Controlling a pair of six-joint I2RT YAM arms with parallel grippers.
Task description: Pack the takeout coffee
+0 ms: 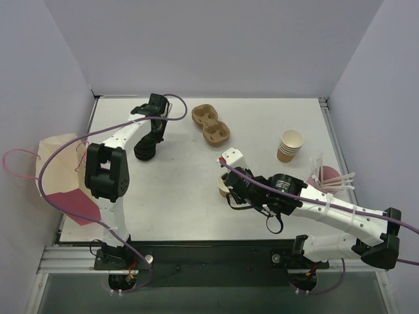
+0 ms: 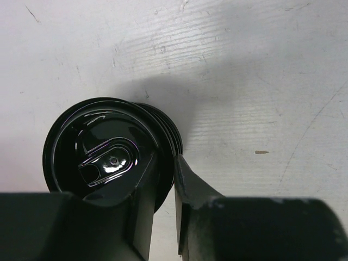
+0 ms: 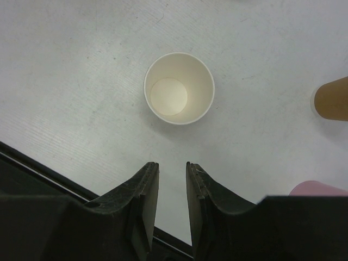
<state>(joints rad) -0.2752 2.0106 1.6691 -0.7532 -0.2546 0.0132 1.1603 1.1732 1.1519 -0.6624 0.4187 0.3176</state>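
Note:
No cup with a lid on is in view. A single lidless tan cup (image 1: 222, 187) stands upright on the table; it shows white inside in the right wrist view (image 3: 178, 88). My right gripper (image 1: 231, 190) (image 3: 172, 165) is just short of it, slightly open and empty. A stack of black lids (image 1: 145, 152) (image 2: 106, 152) stands at the left. My left gripper (image 1: 152, 137) (image 2: 166, 161) is down on it. One finger lies over the top lid, the other finger (image 2: 190, 185) is outside its rim, and the rim is between them, not yet pinched.
A brown two-well cup holder (image 1: 211, 124) lies at the back middle. A stack of lidless tan cups (image 1: 290, 145) (image 3: 331, 98) stands at the right. A pink holder (image 1: 329, 175) with white sticks is beside it. A paper bag (image 1: 62, 173) hangs off the table's left edge.

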